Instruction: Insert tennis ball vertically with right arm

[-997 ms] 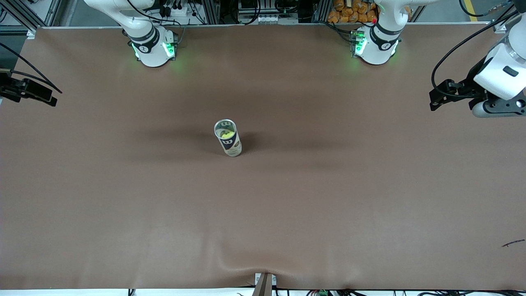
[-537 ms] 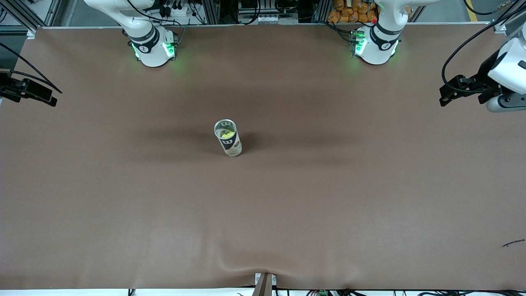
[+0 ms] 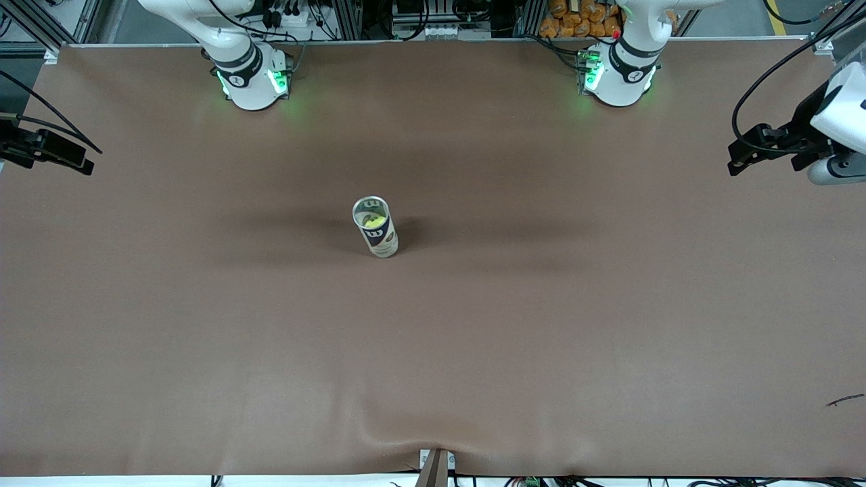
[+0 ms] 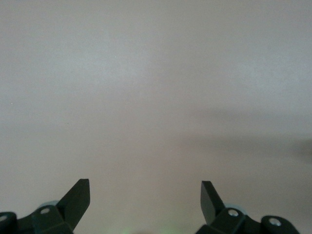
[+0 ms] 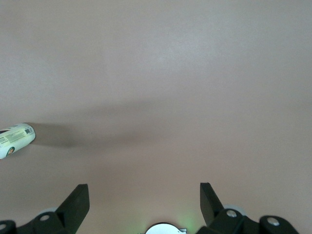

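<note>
Ball (image 3: 371, 220) already down in upright can (image 3: 375, 227), mid-bench. Right gripper (image 5: 145, 195) spread wide, empty, well off toward own end. Left gripper (image 4: 145, 192) spread too, waiting.

A wide brown surface (image 3: 203, 325) fills the front view, covered by a smooth sheet that buckles into a low wrinkle at the middle of the edge nearest the front camera. Near its centre a tennis ball can (image 3: 375, 227) stands upright on the surface, its mouth open and a yellow-green ball (image 3: 371, 220) visible inside. The two white arm bases (image 3: 252, 80) (image 3: 619, 76) sit along the edge farthest from the camera, each glowing green. A small dark scrap (image 3: 845, 400) lies on the surface toward the left arm's end, near the camera's edge.
</note>
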Controlling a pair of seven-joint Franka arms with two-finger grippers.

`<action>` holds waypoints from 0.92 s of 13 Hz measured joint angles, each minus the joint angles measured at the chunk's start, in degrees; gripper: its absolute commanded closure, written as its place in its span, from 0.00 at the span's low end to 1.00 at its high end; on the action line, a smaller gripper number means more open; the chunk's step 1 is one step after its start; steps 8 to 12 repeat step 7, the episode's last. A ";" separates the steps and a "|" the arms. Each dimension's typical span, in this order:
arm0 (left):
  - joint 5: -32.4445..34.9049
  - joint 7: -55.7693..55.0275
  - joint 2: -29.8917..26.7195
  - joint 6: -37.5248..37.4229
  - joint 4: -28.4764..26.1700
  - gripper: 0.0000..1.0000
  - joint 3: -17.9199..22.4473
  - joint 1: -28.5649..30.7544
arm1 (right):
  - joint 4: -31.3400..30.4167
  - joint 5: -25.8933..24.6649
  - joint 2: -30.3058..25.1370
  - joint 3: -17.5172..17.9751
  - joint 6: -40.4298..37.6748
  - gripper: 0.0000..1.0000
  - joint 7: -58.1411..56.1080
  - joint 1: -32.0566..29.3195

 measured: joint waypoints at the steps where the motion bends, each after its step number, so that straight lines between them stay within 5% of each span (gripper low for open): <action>1: -0.31 1.20 0.00 0.08 -0.04 0.00 0.64 0.01 | 0.00 0.03 -0.02 -0.05 0.00 0.00 0.00 -0.02; 12: -0.52 4.55 0.00 0.11 -0.47 0.00 1.31 0.07 | 0.01 0.10 -0.14 -0.07 0.01 0.00 0.00 -0.02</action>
